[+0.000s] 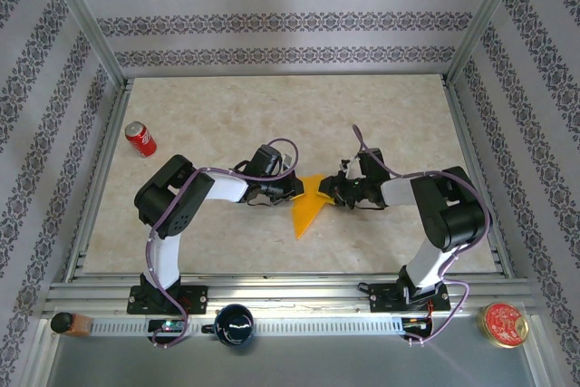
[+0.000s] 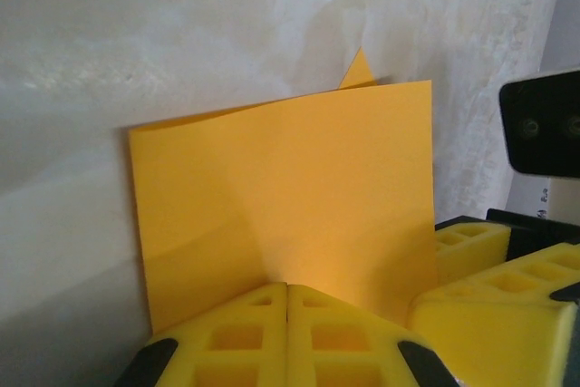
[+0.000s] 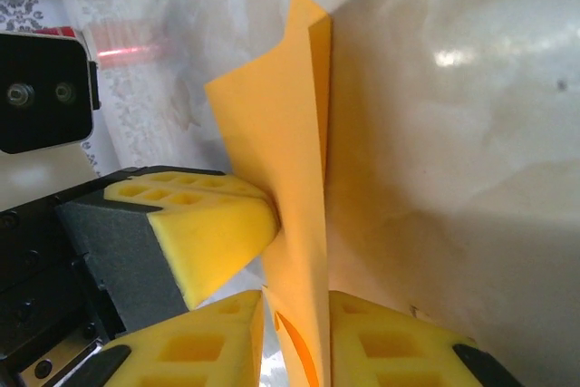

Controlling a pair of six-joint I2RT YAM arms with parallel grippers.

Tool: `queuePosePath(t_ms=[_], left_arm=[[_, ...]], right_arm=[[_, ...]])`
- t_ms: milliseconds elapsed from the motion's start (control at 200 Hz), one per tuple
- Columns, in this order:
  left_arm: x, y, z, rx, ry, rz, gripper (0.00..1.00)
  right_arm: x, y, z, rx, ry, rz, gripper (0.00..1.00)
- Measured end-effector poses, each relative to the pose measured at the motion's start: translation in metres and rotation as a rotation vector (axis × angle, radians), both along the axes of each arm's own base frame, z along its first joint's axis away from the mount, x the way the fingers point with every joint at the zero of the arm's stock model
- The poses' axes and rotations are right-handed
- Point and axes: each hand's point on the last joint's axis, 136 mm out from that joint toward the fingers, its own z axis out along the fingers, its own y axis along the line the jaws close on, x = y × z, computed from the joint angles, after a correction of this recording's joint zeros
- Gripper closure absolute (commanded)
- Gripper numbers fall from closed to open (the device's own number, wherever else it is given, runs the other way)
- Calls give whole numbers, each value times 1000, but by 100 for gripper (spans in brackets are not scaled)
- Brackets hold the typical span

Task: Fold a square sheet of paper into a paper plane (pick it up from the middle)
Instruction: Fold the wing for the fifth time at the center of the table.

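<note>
Paper plane [image 1: 308, 208] mid-frame, tip pointing down-frame; left gripper [image 2: 287, 296] clamped on left edge, right gripper [image 3: 296, 324] slightly apart astride right edge.

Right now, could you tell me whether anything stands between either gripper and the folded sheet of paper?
Nothing visible does. The left gripper is shut on the sheet of paper, and the right gripper straddles it, jaws slightly apart.
</note>
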Motion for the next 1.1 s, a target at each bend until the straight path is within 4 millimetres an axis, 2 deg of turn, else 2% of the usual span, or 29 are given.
queuePosePath(t_ms=[170,330,400,460,550,719,789,869,1014,1099], left_arm=[[0,0,0,2,-8,-7,100],[0,0,0,1,-14,-15,98],[-1,0,1,3,-21,-20,92],[-1,1,3,13,-34,-24,80],[-2,10,13,44,-74,-11,72],[-4,17,50,101,-217,-28,71],[-12,11,62,152,-296,-78,71],[-27,0,66,221,-372,-156,70],[-63,-14,54,385,-482,-327,67],[-77,-19,48,467,-532,-407,64]], right_arm=[[4,3,4,-20,-22,64,82],[2,2,0,-42,-15,96,93],[0,2,-3,-46,-4,100,96],[0,2,-4,-47,2,96,99],[0,1,-4,-51,24,75,100],[5,-1,1,-81,39,-27,100],[8,-1,6,-85,38,-71,100],[12,-2,10,-83,37,-121,100],[15,0,11,-71,55,-183,100],[15,1,10,-61,69,-210,100]])
